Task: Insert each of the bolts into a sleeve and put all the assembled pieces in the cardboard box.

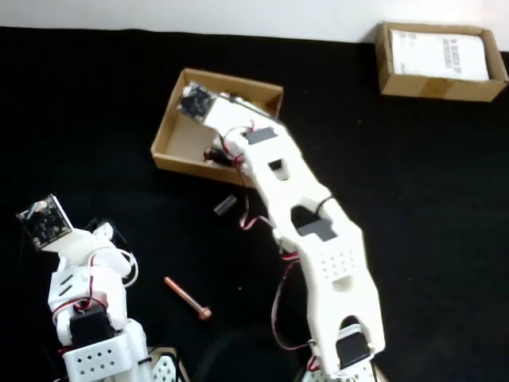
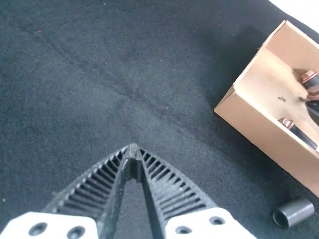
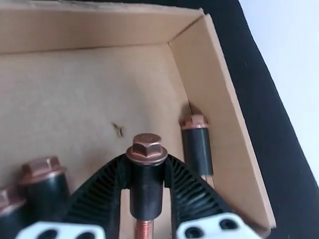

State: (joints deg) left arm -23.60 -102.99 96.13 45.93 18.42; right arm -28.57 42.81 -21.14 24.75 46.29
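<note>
Right claw (image 3: pixel 146 164): I am gripping a black cylindrical sleeve (image 3: pixel 146 186) with a copper hex-head bolt (image 3: pixel 146 148) in it, over the brown cardboard box (image 3: pixel 214 99) | Left claw (image 2: pixel 132 149): I am keeping it closed, empty, above the bench (image 2: pixel 99 74).

Worktop (image 1: pixel 413 207): covered in black felt-like cloth, matte. Spare cardboard box (image 1: pixel 433 87) sits at the worktop's far right corner, just inside its back edge. It's shallow, open-topped and slightly skewed to that edge. A white printed sheet (image 1: pixel 439 54) lies flat inside the box and covers most of its floor; print too small to read. Beyond the worktop's back edge is a plain white surface (image 1: pixel 238 14), running along the whole edge. The worktop cloth has faint crease lines (image 2: pixel 132 94) crossing each other, plus a few lint specks.
</note>
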